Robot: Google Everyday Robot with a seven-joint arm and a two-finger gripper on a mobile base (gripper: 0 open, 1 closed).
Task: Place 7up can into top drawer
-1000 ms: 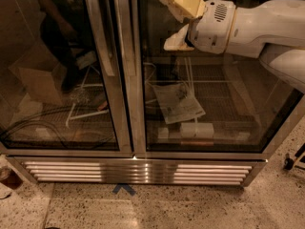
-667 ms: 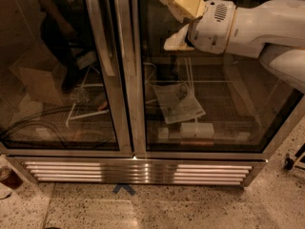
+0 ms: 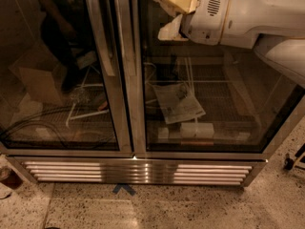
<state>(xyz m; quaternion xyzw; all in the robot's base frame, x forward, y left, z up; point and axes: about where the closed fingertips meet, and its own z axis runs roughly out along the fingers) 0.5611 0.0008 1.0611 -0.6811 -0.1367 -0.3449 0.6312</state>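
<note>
The 7up can is not to be seen anywhere in the camera view, neither at the end effector [image 3: 167, 12] nor in the scene below it, so I cannot say where it stands, but it is not yet carried. The top drawer is also out of view. The end effector hangs at the upper edge of the view, partly cut off by it, and it is released; nothing like a can shows at it. The white arm [image 3: 259, 14] reaches to it from the right. Directly behind and below the end effector stands a glass-door cabinet [image 3: 129, 80], with a long handle [image 3: 102, 37] on the door to the left of the end effector. Well below the end effector, behind the glass, a printed paper [image 3: 178, 101] lies tilted on the wire shelf, and just under that paper there is a small white box [image 3: 197, 129]. Lower again come the metal grille [image 3: 138, 171] of the cabinet and the speckled floor [image 3: 200, 209], where a blue mark [image 3: 124, 189] sits in front of the place where the two doors meet. In my judgement the arm is held high and drawn in because the robot is only travelling or searching here: this cabinet is not the goal, so the placing has not begun, and the next move must first bring the drawer into view.
</note>
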